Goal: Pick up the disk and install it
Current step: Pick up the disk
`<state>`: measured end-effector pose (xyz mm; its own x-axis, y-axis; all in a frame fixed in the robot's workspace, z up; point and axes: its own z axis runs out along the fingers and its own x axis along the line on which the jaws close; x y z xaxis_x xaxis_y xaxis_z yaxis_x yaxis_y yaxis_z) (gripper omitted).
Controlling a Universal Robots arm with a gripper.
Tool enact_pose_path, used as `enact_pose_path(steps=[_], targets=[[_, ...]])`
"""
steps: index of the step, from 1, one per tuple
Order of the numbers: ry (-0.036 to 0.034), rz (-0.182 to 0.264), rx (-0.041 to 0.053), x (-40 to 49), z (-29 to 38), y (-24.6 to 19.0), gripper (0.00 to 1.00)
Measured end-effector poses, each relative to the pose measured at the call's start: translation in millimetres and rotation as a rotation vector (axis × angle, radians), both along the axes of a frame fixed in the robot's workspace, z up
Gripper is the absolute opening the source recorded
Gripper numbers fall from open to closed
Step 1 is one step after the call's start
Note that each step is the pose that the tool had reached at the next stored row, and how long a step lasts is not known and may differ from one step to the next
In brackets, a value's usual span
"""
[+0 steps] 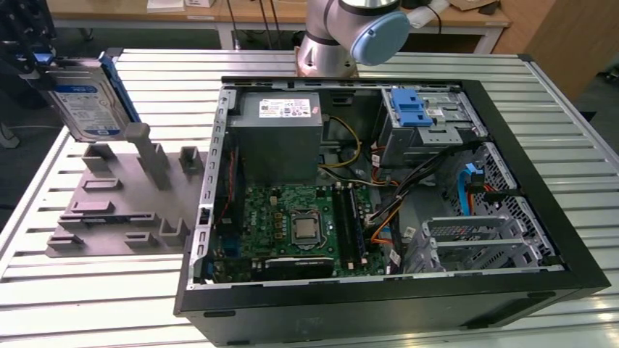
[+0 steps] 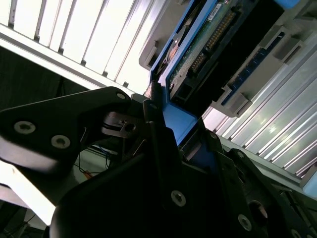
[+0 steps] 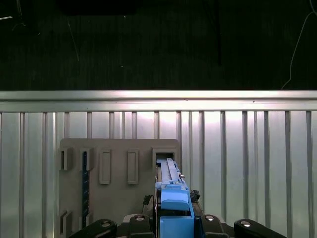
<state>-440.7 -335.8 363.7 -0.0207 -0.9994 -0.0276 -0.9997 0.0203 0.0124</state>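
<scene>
Closest to the lens in the second wrist view, the black end effector (image 2: 163, 116) was clamped on the blue plastic bracket of the disk (image 2: 208, 39), a flat silver-grey hard drive whose green circuit board and connector row faced that camera. In the first wrist view we saw the disk (image 3: 173, 198) edge-on, running straight out from between the fingers toward a slot in the flat grey fixture plate (image 3: 119, 198) below it.

From the exterior view, the disk (image 1: 85, 101) stood upright at the exterior view's far left, its white-and-blue label facing us. The end effector (image 1: 29, 61) gripped it at its upper end. The disk's lower edge sat right at the raised posts of the fixture plate (image 1: 116, 210), and we could not tell whether it was clear of them.

Well apart, toward the exterior view's right, the open black computer case (image 1: 387, 308) lay on the slatted metal worktop (image 1: 566, 109). Inside the case was the metal drive cage with a blue latch (image 1: 411, 112).
</scene>
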Motion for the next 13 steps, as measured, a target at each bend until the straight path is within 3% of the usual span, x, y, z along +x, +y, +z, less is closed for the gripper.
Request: enact_pose_path(steps=[13], targets=[[0.0001,0.0,-0.001,0.0,3.4,0.0,0.37]])
